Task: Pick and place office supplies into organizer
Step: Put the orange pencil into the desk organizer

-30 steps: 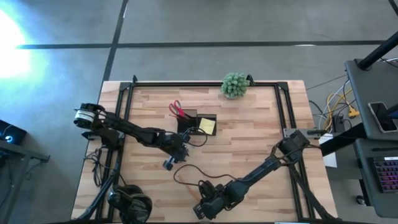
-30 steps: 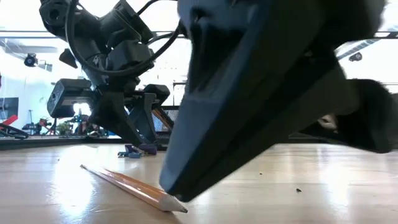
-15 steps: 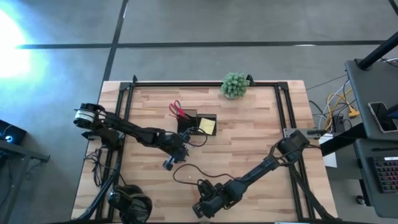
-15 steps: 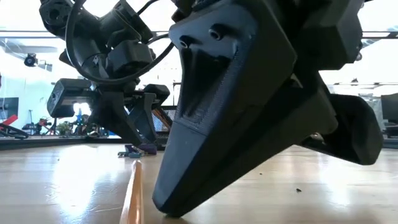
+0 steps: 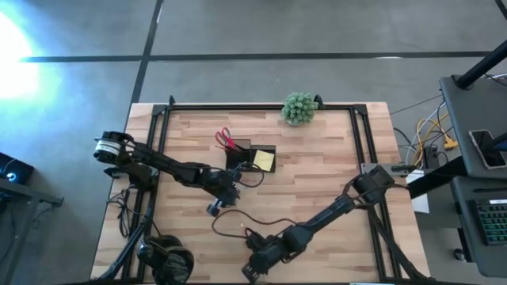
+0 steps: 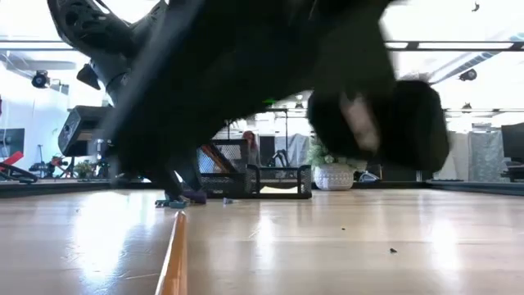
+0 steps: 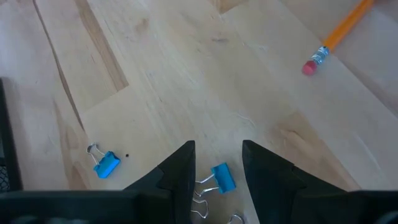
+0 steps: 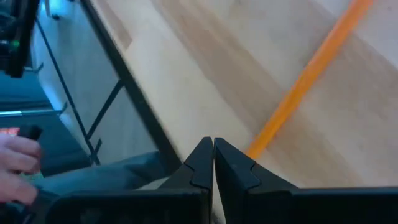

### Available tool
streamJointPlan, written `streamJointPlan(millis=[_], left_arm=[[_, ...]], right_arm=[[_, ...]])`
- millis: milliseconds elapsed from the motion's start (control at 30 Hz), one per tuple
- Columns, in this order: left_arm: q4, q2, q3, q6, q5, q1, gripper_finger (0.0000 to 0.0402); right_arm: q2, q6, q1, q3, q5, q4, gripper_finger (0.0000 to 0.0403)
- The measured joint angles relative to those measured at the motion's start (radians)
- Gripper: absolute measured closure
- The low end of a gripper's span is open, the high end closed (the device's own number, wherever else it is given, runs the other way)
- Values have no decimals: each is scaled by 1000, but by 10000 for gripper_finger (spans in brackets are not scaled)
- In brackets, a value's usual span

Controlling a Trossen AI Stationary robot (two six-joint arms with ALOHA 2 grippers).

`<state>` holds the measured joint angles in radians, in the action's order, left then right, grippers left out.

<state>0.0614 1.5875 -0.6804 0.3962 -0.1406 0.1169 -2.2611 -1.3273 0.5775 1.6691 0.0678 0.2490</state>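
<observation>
An orange pencil [image 8: 305, 81] lies flat on the wooden table near its front edge; it also shows in the low view [image 6: 173, 262]. My right gripper [image 8: 213, 155] is shut, low beside the pencil's near end. My left gripper [image 7: 217, 163] is open, its fingers on either side of a blue binder clip [image 7: 222, 177] without touching it. A second blue clip [image 7: 107, 164] lies nearby. The black organizer [image 5: 252, 156] stands mid-table with red-handled scissors [image 5: 226, 140] and a yellow sticky-note pad [image 5: 264, 160] in it. My right gripper's shut fingers [image 8: 233, 163] stand right beside the pencil's near end [image 8: 256, 146], which runs behind one finger. I cannot tell whether they touch it. The pencil lies flat on the table.
A green ball-shaped plant [image 5: 299, 108] stands at the far edge. Black headphones [image 5: 166, 261] lie at the near left corner. A dark cable [image 5: 230, 215] loops on the table between the arms. A person's hand [image 8: 15, 162] shows beyond the table's edge.
The pencil has turned about on the table, from lying slantwise to pointing toward the near edge. My right gripper, its shut fingers down beside the pencil, has then risen off the tabletop and gone a little toward the table's left edge.
</observation>
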Motion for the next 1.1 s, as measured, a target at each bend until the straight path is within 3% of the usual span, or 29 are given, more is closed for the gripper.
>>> streamJointPlan(millis=[267, 400, 667, 833, 933, 1100], left_arm=[[3, 0, 0, 0, 2, 0, 284], [3, -6, 0, -1, 3, 0, 284], [2, -14, -3, -12, 19, 0, 284], [2, -16, -5, -140, 18, 0, 284], [3, -20, -4, -273, -29, 3, 284], [66, -28, -5, -593, -141, 32, 284]], right_arm=[[-43, -8, -17, 0, -24, -63, 394], [-39, -54, -20, 2, -9, 110, 394], [15, -51, -27, 3, 164, 336, 394], [96, -49, -23, 11, 302, 495, 394], [144, -18, -16, 12, 310, 646, 394], [201, 303, -20, 11, 269, 816, 383]])
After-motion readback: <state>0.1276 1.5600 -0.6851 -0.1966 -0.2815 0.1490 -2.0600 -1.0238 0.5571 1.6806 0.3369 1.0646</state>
